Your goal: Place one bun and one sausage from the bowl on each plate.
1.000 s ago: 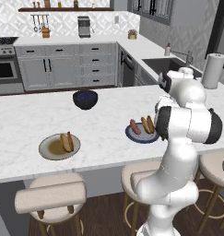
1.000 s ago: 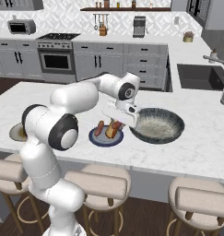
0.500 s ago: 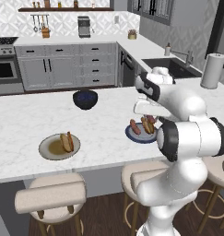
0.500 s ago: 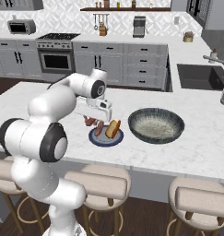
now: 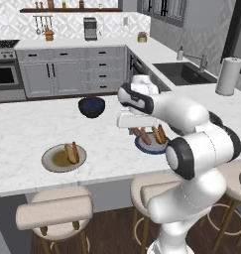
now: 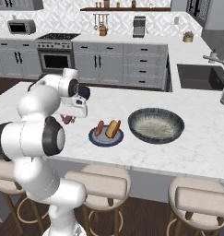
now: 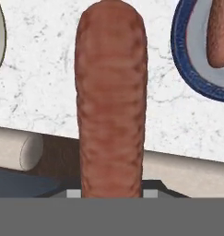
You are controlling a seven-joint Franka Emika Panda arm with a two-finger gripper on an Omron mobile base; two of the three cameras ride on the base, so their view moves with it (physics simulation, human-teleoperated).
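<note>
The arm [image 5: 191, 149] is built of glossy white, rounded shells, fat and tube-like, that swell into bulbous elbows. Each joint ends in a white round cap ringed by a broad near-black band; one such cap [image 5: 180, 158] faces the left base camera, another [image 6: 52, 136] faces the right base camera. A narrower dark band [image 5: 136, 98] wraps the wrist link. The hand [image 6: 75, 107] is a boxy white block with flat faces, paler grey underneath, joined to a dark round flange [image 6: 84, 92]. The lower trunk [image 6: 62, 198] is a thick white column with soft shading and no visible cables, screws or lettering.
</note>
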